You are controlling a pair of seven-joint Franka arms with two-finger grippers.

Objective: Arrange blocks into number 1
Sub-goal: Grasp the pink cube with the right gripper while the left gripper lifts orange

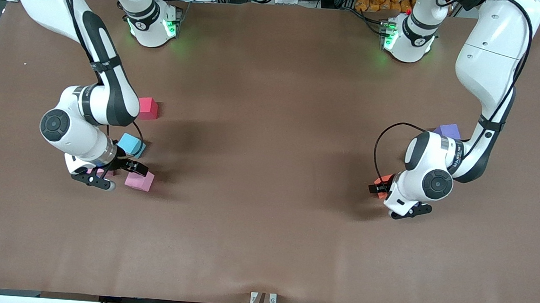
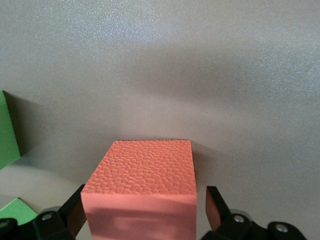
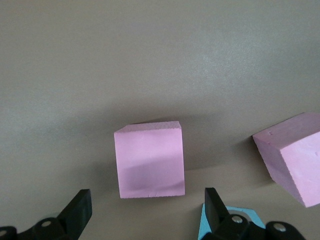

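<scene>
Nothing of the figure is laid out yet: the brown desk (image 1: pixel 271 137) carries cubes only at its two ends, so by my reading both arms are at a first pick.

Starting at the right arm's end, at mid-height in the front view, the right tool (image 1: pixel 111 173) hangs low with its jaws wide open over a pink cube (image 1: pixel 100 172) that the arm mostly covers; a second pink cube (image 1: pixel 139 181) lies just beside it, a light blue cube (image 1: pixel 131 145) sits higher in the frame, and a red cube (image 1: pixel 148 108) higher again, half under the arm.

At the left arm's end, also at mid-height, the left tool (image 1: pixel 394 199) is open as well, straddling an orange cube (image 1: pixel 381 185) on the desk; a purple cube (image 1: pixel 448 131) peeks out above the forearm.

The next move looks like a short drop and a squeeze for each arm, then a carry toward the middle; the right arm must close without nudging the neighbouring pink cube.

The right wrist view shows what the front view hides: the whole pink cube (image 3: pixel 150 160), set slightly askew, lies just ahead of the spread fingers (image 3: pixel 80 205), not yet between them; the other pink cube (image 3: pixel 295 157) stands apart from it.

The left wrist view shows the orange cube (image 2: pixel 145 175) already between the fingers (image 2: pixel 215 205), with a gap still showing on one side; it also shows two green cubes (image 2: pixel 7 132) at its edge, which the front view does not show.
</scene>
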